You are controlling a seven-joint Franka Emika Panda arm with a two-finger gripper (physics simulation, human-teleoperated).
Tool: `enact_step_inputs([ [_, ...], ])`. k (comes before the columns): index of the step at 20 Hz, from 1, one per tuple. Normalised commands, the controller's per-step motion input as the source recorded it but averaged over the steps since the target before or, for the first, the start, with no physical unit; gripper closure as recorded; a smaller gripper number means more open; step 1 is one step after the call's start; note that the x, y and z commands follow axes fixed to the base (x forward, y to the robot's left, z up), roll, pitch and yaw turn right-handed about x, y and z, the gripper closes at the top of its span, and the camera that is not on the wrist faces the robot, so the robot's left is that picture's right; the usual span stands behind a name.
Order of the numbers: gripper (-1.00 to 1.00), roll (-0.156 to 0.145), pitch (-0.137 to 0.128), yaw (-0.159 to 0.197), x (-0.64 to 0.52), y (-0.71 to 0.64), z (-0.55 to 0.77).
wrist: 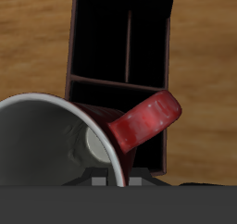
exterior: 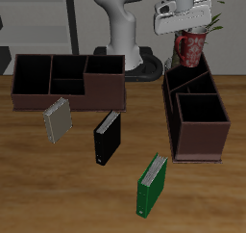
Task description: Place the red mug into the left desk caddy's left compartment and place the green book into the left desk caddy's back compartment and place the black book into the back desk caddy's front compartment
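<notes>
Table (exterior: 58, 194): wood grain, satin finish. Caddies (exterior: 67, 78) (exterior: 197, 121): dark brown, matt, smooth. Mug (wrist: 139, 126): glossy red glaze outside, grey inside. Arm (exterior: 120, 25): smooth white plastic-like shell, light sheen. Book (exterior: 151, 186) covers: smooth, faintly glossy.

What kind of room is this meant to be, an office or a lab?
Probably a computer-drawn study or office desk, not a real room. A wooden table holds two dark desk caddies and three upright books, and a potted plant stands behind the robot's tool, which holds a red mug.
</notes>
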Motion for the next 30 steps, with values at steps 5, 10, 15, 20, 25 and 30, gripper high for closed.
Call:
enact_step_inputs([
  [5, 1.00, 0.000, 0.016, 0.096, 0.09, -0.12, -0.21],
  [10, 1.00, -0.005, 0.088, 0.089, 0.19, -0.14, -0.43],
  [15, 1.00, 0.024, 0.051, 0.073, -0.04, 0.03, -0.33],
  [20, 1.00, 0.066, 0.035, 0.080, -0.18, 0.23, -0.28],
  [25, 1.00, 0.054, 0.089, 0.098, -0.01, 0.19, -0.45],
  [30, -1.00, 0.007, 0.129, -0.025, 0.15, -0.06, -0.27],
])
